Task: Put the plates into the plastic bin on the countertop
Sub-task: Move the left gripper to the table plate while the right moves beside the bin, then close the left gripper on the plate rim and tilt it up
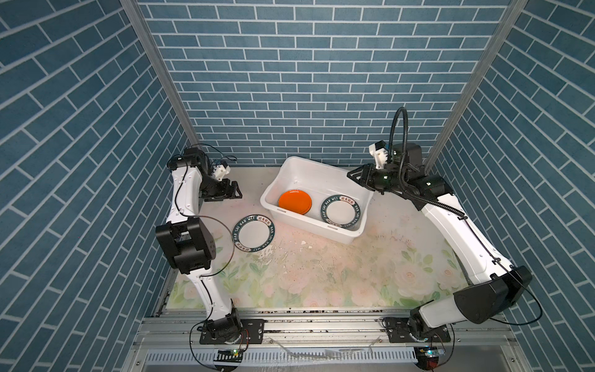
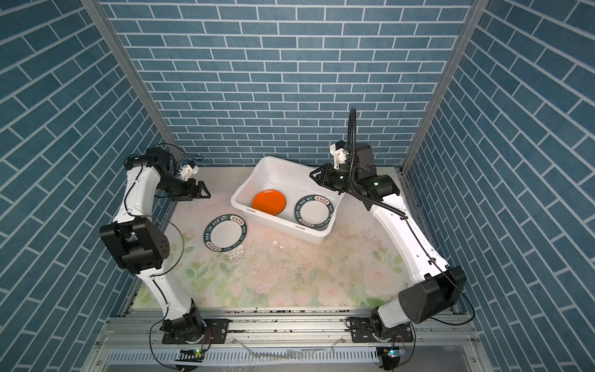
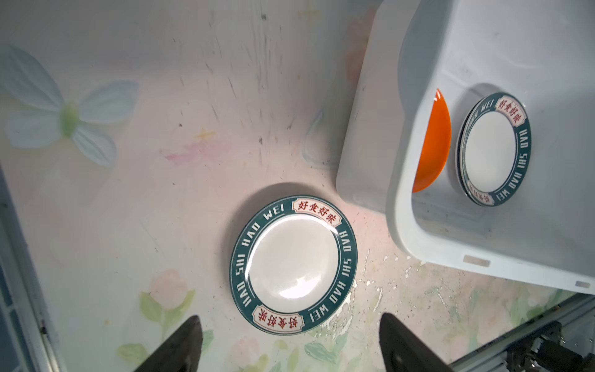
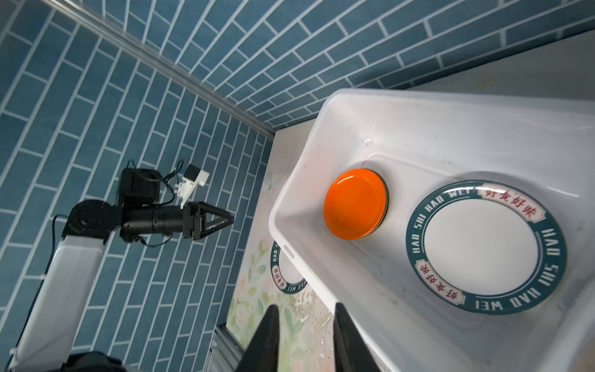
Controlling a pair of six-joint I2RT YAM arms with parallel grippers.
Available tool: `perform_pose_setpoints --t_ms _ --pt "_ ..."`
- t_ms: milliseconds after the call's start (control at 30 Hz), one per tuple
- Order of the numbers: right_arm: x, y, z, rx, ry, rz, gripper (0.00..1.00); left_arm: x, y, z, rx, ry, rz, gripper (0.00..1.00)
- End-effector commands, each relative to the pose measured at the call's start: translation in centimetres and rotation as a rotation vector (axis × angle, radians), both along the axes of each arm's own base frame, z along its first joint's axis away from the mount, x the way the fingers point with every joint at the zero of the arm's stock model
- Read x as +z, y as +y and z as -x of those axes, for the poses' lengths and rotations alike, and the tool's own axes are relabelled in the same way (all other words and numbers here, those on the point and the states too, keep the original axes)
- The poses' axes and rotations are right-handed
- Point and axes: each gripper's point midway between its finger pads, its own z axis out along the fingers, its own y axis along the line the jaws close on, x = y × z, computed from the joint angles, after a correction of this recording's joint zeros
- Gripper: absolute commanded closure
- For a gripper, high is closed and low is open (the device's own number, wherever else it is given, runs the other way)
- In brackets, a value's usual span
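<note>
Where the lettered plate lies, countertop shows all round its rim.

You have bare countertop across the whole near half, in front of the bin; nothing stands there. The lone plate lies flat just beside the bin's near left corner, so that wall crowds one side of it while the other sides stay open. Nothing hangs over it: the left gripper sits further back, jaws wide and empty. Inside the bin, the orange plate and the lettered plate fill most of the floor, leaving a free strip along the far wall. The right gripper hovers at the bin's far right rim, narrowing entry there
</note>
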Motion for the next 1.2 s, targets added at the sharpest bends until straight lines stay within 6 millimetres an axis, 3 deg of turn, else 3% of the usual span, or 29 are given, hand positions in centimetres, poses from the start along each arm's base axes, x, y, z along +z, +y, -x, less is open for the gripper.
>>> perform_pose_setpoints --t_ms 0,233,300,467,633,833,1167 --pt "0.2 2.0 2.9 0.121 -0.049 -0.051 0.71 -0.4 -0.3 0.7 -0.024 -0.009 -0.001 0.15" --pt "-3.5 4.8 9.0 0.302 -0.020 -0.108 0.70 -5.2 0.7 1.6 -0.029 0.095 0.040 0.19" --pt "-4.1 4.7 9.8 0.308 -0.028 -0.111 0.71 -6.3 1.0 1.9 -0.018 0.135 0.073 0.26" --pt "-5.3 4.0 11.8 0.298 -0.047 -0.119 0.70 -8.6 1.3 3.1 -0.004 0.196 0.128 0.29" --pt "-6.3 3.0 12.1 0.249 -0.069 -0.122 0.70 -10.4 2.6 2.9 -0.006 0.191 0.088 0.28" --pt "-7.6 3.1 11.4 0.211 -0.062 -0.143 0.70 -12.3 4.2 2.4 0.017 0.211 0.105 0.29" --pt "-8.9 3.8 10.5 0.189 -0.051 -0.138 0.71 -14.0 3.5 2.0 -0.011 0.219 0.170 0.34"
